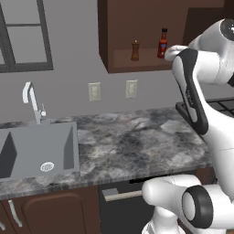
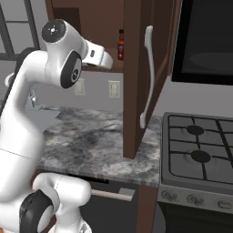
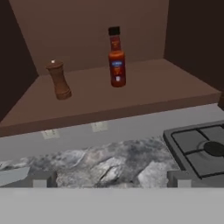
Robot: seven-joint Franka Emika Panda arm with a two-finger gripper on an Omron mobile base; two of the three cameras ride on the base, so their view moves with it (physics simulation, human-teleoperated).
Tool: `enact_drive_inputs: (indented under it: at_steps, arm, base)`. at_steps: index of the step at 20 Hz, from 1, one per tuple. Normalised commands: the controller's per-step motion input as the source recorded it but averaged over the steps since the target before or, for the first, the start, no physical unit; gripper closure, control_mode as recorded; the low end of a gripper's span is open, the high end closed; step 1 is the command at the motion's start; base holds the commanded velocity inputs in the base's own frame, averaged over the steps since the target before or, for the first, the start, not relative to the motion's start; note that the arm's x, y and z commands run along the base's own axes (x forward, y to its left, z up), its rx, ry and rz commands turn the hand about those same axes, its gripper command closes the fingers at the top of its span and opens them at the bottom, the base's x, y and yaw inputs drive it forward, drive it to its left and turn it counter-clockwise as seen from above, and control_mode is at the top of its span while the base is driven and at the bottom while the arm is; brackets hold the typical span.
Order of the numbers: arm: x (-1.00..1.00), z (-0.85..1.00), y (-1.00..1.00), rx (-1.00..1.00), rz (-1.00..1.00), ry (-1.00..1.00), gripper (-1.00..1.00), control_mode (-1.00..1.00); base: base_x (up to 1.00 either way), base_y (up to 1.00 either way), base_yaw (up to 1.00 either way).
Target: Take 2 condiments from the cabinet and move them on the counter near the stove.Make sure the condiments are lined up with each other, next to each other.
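A kitchen with a grey wall is showing, and a grey-and-white stone desk (image 1: 137,141) is running along under it. A grey sink (image 1: 36,151) with a tall tap (image 1: 32,103) is sitting in the desk on the left side. Two pale wall plugs (image 1: 112,90) are sitting on the wall above the desk. A grey stove (image 2: 200,154) with dark grates is sitting at the right end of the desk.

Up on the wall, a dark brown cabinet (image 3: 131,94) is hanging with its shelf showing. In the right base view its door (image 2: 136,77) is standing open, with a long pale handle (image 2: 146,75) on it. A dark oven box (image 2: 205,41) is hanging above the stove.

Both things for the job are standing upright on the cabinet shelf. The red sauce bottle (image 3: 116,57) with the black cap is standing near the middle of the shelf. The brown pepper mill (image 3: 58,80) is standing to its left in the hand view, apart from the bottle and not touching it. The mill is shorter than the bottle.

The white arm (image 1: 201,105) is reaching up toward the cabinet. Its hand end is sitting just in front of the shelf, close to the bottle. The pincer is holding nothing. It is wide open, with its tips far apart.
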Motion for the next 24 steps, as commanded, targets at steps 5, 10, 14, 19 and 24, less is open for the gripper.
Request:
enact_drive_inputs:
  at_steps: [5, 10, 14, 19, 24]
  arm:
    - [0.33, -0.06, -0.08, -0.02, 0.0, -0.27, -1.0, -1.0]
    - [0.21, 0.02, -0.21, 0.0, 0.0, -0.1, -1.0, -1.0]
    - [0.26, 0.1, -0.09, 0.0, 0.0, 0.13, -1.0, -1.0]
    - [0.41, 0.0, -0.08, 0.0, 0.0, 0.15, -1.0, -1.0]
    - [0.48, 0.0, -0.11, 0.0, 0.0, 0.08, -1.0, -1.0]
  base:
    - [0.0, 0.0, 0.0]
    - [0.0, 0.0, 0.0]
    - [0.0, 0.0, 0.0]
    - [0.0, 0.0, 0.0]
    - [0.0, 0.0, 0.0]
